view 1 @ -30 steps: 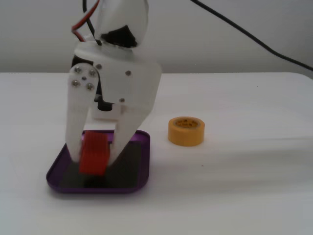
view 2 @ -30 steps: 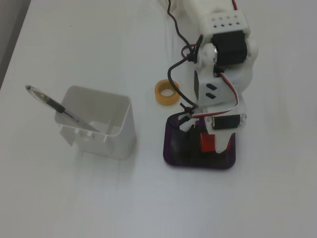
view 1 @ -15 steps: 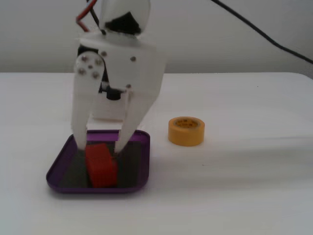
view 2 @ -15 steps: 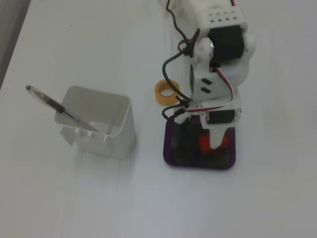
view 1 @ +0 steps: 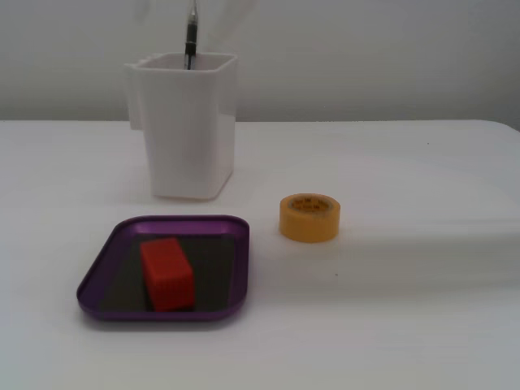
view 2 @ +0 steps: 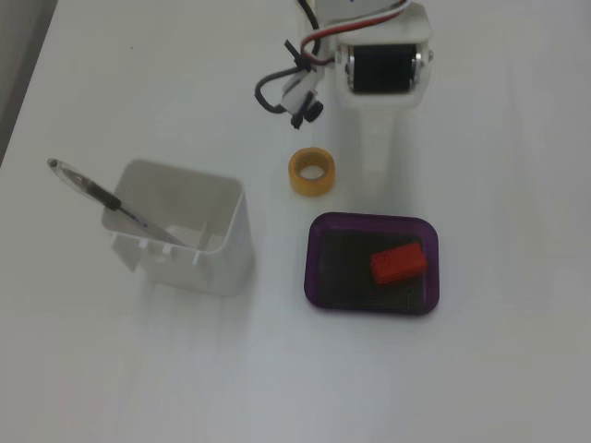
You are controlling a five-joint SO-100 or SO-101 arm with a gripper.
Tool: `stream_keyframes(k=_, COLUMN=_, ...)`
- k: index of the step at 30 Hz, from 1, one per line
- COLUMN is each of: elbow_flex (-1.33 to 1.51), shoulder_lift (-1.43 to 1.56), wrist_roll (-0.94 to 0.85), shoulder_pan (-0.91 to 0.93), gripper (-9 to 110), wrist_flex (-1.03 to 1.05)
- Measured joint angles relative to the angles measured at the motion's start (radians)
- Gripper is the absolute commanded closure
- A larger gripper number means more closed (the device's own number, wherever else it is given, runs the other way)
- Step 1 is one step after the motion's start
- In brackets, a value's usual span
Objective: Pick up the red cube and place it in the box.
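The red cube (view 1: 166,273) lies inside the purple box (view 1: 101,276), on its dark bottom, toward the left in this fixed view. In the other fixed view the cube (view 2: 399,263) lies in the right half of the box (view 2: 319,268), and nothing touches it. My gripper (view 2: 373,185) reaches down from the arm's motor at the top of that view and ends just above the box's far rim, beside the yellow tape roll. It shows as one white piece, so I cannot tell how its jaws stand. It holds nothing that I can see.
A yellow tape roll (view 1: 309,217) lies right of the box; it also shows in the other fixed view (view 2: 312,173). A tall white container (view 1: 189,130) with a pen (view 1: 191,36) stands behind the box and appears too in the other view (view 2: 185,226). Arm cables (view 2: 286,83) hang at the top.
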Motion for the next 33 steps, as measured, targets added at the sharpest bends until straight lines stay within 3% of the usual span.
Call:
stream_keyframes(k=13, elbow_flex=0.871, shoulder_lift=0.681, wrist_roll=0.0, shoulder_pan=0.002, gripper=86, wrist_flex=-0.054)
stream_keyframes(k=33, elbow_flex=2.046, shoulder_lift=1.44, wrist_roll=0.003, shoulder_pan=0.014, gripper=86, wrist_flex=-0.64)
